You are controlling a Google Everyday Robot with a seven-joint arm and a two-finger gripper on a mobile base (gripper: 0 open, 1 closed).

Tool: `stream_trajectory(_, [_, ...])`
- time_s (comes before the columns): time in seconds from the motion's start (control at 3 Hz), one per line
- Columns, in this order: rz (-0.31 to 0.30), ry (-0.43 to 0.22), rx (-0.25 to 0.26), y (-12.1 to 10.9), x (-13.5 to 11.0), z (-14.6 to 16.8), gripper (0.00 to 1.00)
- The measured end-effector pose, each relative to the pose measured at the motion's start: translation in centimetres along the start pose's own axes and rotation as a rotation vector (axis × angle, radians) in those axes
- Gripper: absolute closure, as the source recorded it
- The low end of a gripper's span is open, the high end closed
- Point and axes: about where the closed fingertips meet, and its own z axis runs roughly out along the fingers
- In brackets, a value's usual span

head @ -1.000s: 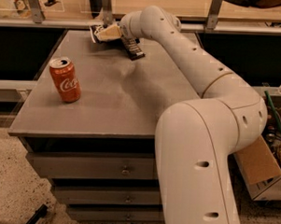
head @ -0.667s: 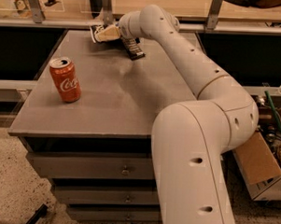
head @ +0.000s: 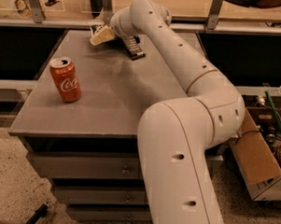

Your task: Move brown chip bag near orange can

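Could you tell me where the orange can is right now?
In the camera view, the orange can stands upright near the front-left corner of the table, well apart from the gripper at its far edge.

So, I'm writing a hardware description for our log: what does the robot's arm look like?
The arm is smooth cream-white, built of thick rounded segments with bulbous joints, thin seams and small dark round holes along the shells. No cables or labels show. It narrows towards the gripper, over the far edge of the table.
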Motion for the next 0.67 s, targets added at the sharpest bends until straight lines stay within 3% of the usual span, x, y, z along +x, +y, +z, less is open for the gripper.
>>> stream_trajectory(0.33, [-0.141, 0.094, -0.017, 1.31, 0.04, 0.76, 0.18])
stream_trajectory(0.67, [-0.209, 0.15, -0.016, 1.45, 0.42, 0.92, 0.41])
